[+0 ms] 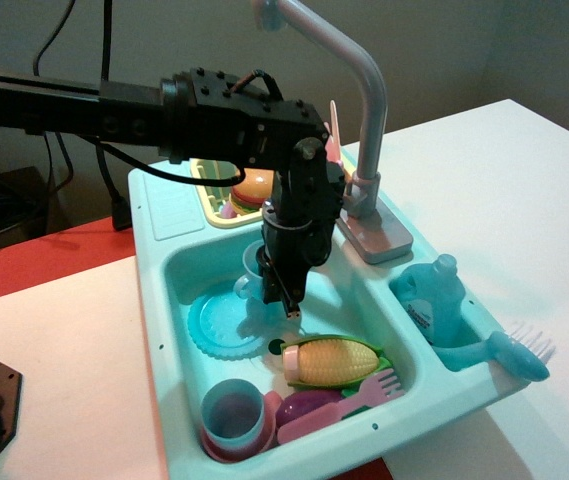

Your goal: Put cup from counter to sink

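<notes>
Your sink (169, 262) is already crowded. The blue plate (222, 322) lies left of the corn (332, 360), and a second blue cup (232, 413) sits below the plate. The fingers (284, 300) grip the cup (253, 268) just above the plate. If you let go here, I think it may tip over or roll against the corn.

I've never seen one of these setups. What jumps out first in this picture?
A black robot arm reaches in from the left, its end effector lowered into a pale-teal toy sink and gripping a small translucent blue cup. Below it lie a blue plate and a bright yellow corn cob; a tall grey faucet arches above.
</notes>
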